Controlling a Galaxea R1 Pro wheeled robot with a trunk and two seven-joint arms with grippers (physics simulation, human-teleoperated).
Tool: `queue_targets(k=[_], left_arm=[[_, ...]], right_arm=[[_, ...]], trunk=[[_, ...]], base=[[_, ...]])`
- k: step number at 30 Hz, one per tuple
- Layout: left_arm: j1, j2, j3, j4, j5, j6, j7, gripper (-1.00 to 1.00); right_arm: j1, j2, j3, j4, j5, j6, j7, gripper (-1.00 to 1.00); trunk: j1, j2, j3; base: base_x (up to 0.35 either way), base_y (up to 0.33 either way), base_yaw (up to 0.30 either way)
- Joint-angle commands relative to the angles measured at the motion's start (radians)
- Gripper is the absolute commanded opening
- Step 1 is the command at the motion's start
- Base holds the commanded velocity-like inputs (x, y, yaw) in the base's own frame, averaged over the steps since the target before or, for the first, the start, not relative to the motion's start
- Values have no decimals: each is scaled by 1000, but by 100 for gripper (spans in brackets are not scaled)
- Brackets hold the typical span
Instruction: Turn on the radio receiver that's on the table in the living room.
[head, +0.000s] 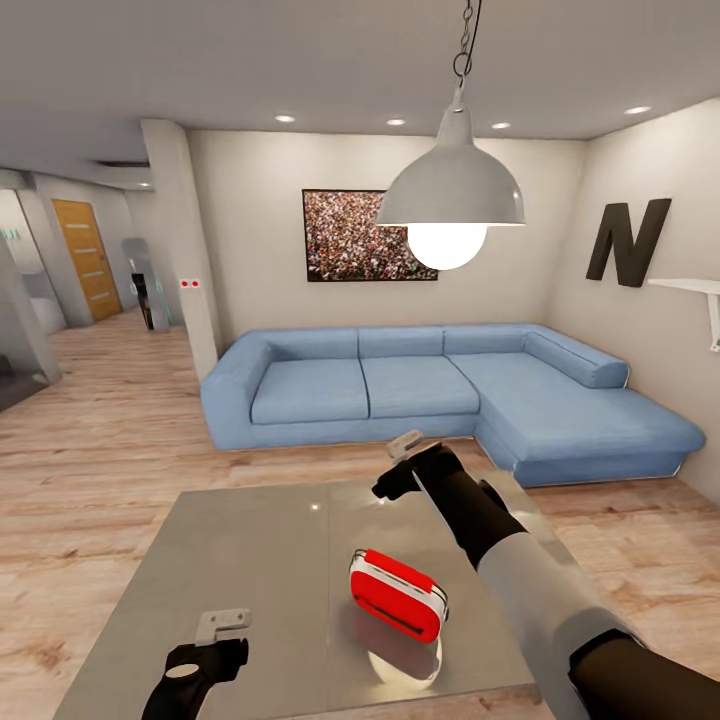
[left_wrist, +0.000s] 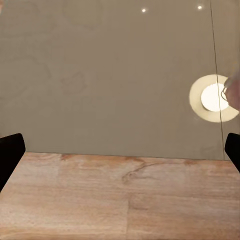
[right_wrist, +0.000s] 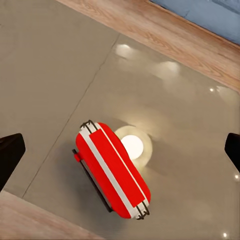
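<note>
Stood in the living room (head: 120, 440), facing a blue L-shaped sofa (head: 440, 395) across light wood planks. Low table (head: 250, 560) directly ahead, glossy grey top mirroring the white pendant lamp (head: 452, 195) as a bright disc. Radio receiver (head: 397, 594) sat on that top toward the near right part — red, white-trimmed, tilted on its long side, the lamp's reflection just beside it. From the right wrist view, seen from above: radio receiver (right_wrist: 113, 169) lying diagonally on the grey surface, white band running along its length, small dark loops at both ends, floor planks and a strip of sofa past the table's far edge.

Right gripper (head: 404, 462) held above the table's far half, well apart from the radio and higher than it; black fingers (right_wrist: 10, 155) spread wide at the frame edges, nothing between them. Left gripper (head: 222, 638) hung low over the near-left edge of the table, fingers (left_wrist: 9, 155) likewise parted and empty — beneath them the table's edge (left_wrist: 120, 100) and bare floor.

On the back wall, a crowd picture (head: 360, 235); on the right wall, a black letter "N" (head: 628, 243). Orange door (head: 88, 258) down the hallway at left.
</note>
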Motion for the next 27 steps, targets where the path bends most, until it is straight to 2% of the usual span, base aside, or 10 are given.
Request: queue_targets(k=[1, 4, 11, 17, 20, 21, 24, 25, 27], left_arm=[[0, 0, 0, 0, 0, 0, 0, 100], [0, 0, -1, 0, 2, 0, -2, 100], [0, 0, -2, -9, 2, 0, 0, 100], [0, 2, 0, -166, 3, 26, 14, 100], [-10, 2, -1, -239, 3, 94, 15, 100], [-28, 2, -1, -275, 4, 145, 15, 100], [-116, -3, -2, -344, 6, 307, 14, 100], [-170, -7, -3, -357, 8, 362, 13, 100], [-225, -11, -4, -364, 11, 400, 10, 100]], right_arm=[[0, 0, 7, 1, -1, 0, 0, 100], [0, 0, 24, 21, -3, 1, 1, 100], [-1, 0, 29, 77, -3, 1, 1, 100], [0, 0, 30, 85, -1, 1, 1, 100], [0, 0, 30, 86, 0, 1, 1, 100], [0, 0, 30, 86, 0, 1, 1, 100], [0, 0, 30, 86, 1, 1, 1, 100], [0, 0, 30, 86, 1, 1, 1, 100], [0, 0, 30, 86, 2, 0, 1, 100]], trunk=[[0, 0, 0], [0, 0, 0], [0, 0, 0], [0, 0, 0], [0, 0, 0], [0, 0, 0], [0, 0, 0], [0, 0, 0], [0, 0, 0]], base=[[0, 0, 0], [0, 0, 0], [0, 0, 0], [0, 0, 0], [0, 0, 0], [0, 0, 0], [0, 0, 0], [0, 0, 0], [0, 0, 0]])
